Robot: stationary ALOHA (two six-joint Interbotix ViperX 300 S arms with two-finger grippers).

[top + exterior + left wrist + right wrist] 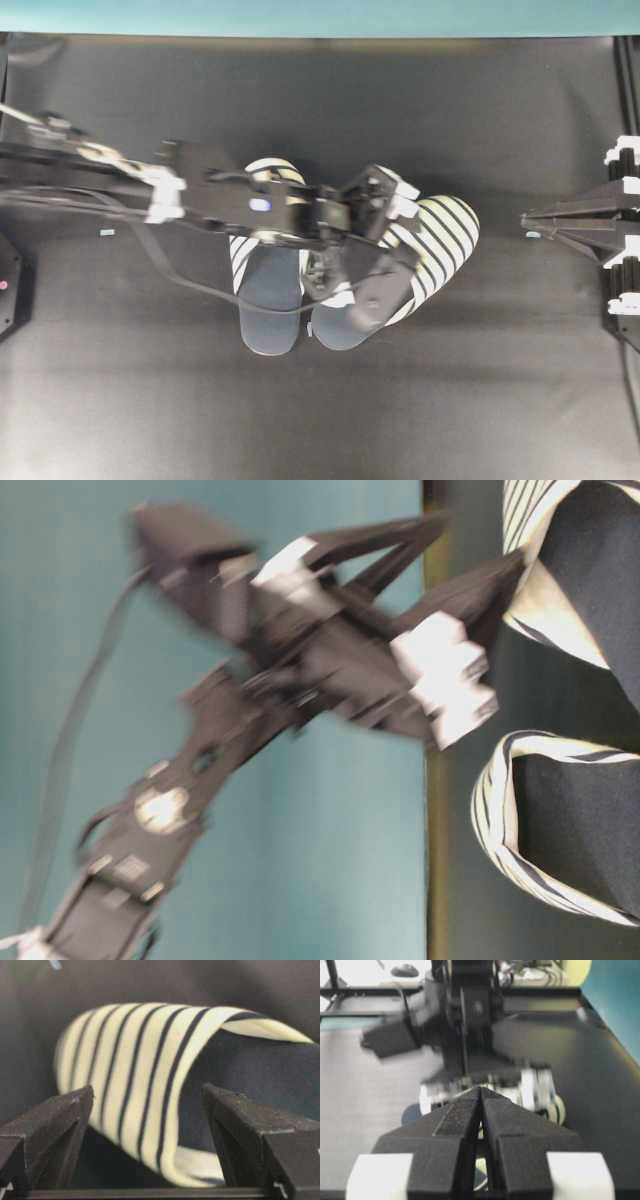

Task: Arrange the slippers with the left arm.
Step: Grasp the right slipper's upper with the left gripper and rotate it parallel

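Two striped slippers with navy insoles lie side by side mid-table. The left slipper points its toe to the back. The right slipper is tilted, toe toward the back right. My left arm reaches in from the left, across the left slipper. My left gripper is open over the right slipper. In the left wrist view the gripper straddles the opening edge of the striped upper, with its fingers apart on either side. My right gripper is shut and empty at the right edge; it also shows in the right wrist view.
The left arm's cable hangs over the left slipper. Black mat covers the table, with a teal wall behind. A small pale scrap lies at the left, and another lies by the right gripper's tip.
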